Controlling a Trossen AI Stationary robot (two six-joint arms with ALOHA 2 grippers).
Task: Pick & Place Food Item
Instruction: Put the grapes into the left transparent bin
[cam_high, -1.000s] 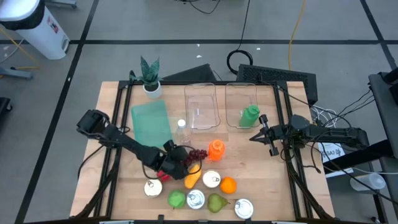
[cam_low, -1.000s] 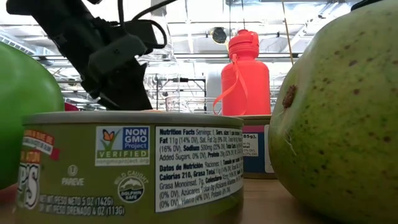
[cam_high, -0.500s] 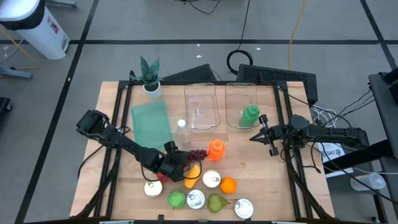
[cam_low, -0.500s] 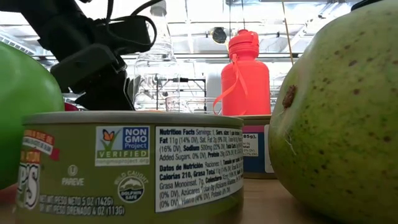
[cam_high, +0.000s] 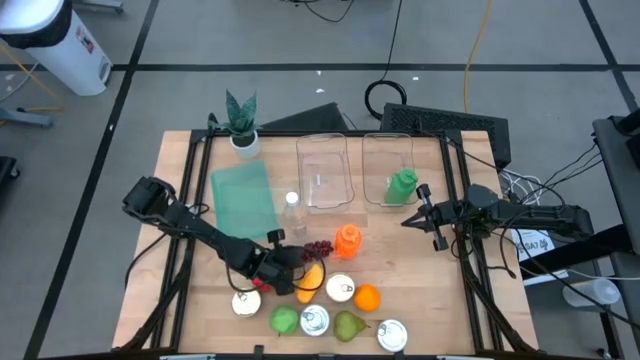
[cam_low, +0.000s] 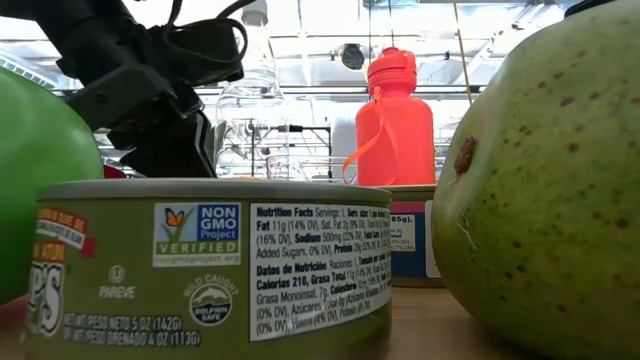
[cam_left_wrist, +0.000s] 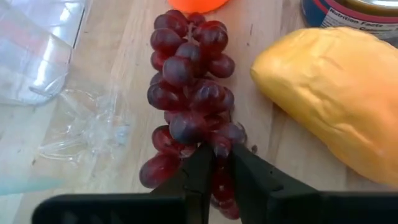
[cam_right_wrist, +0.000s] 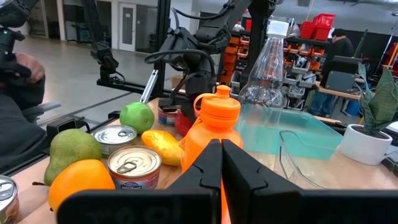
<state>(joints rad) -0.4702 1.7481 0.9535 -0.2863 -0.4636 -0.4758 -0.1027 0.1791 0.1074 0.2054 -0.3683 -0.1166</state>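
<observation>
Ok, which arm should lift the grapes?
Left. Its claw is already closed on the grapes beside the mango; the right claw waits far off by the green bottle.

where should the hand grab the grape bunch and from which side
Grip the grape bunch at its near end, where the left hand already sits with fingers narrowly parted around the lowest grapes. The cluster lies flat and long on the wood, so come from above along its length, clear of the yellow mango beside it.
</observation>
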